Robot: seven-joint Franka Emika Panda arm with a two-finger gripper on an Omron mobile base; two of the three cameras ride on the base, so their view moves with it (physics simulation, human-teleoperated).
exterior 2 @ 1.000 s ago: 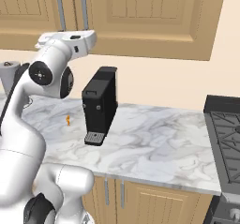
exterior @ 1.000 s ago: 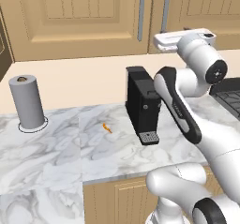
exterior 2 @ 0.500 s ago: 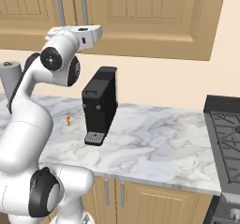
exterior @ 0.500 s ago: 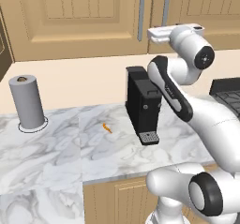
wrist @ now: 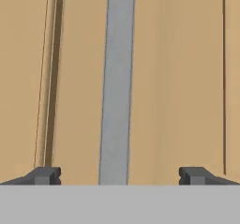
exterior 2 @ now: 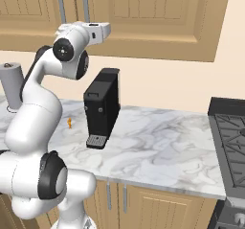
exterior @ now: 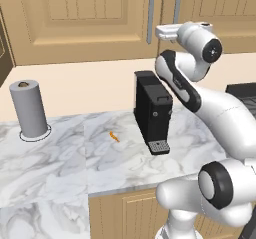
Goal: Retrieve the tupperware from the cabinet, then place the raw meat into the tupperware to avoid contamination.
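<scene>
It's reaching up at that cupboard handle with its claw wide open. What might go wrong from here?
1. The open gripper frames the handle slightly off centre; if it closes askew, a finger could slip off or jam against the cabinet door.
2. The doors are shut, and the arm is raised above the coffee machine; pulling a door open might swing the elbow into it.
3. The raw meat lies uncovered on the counter meanwhile.

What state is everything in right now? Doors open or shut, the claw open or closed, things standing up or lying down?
cabinet: doors shut.
bar handle: lined up between the fingertips, not gripped.
gripper: open, holding nothing, raised in front of the cabinet.
raw meat: lying loose on the counter.
paper-towel roll: standing upright.
coffee machine: upright; nothing on its drip tray.
</scene>
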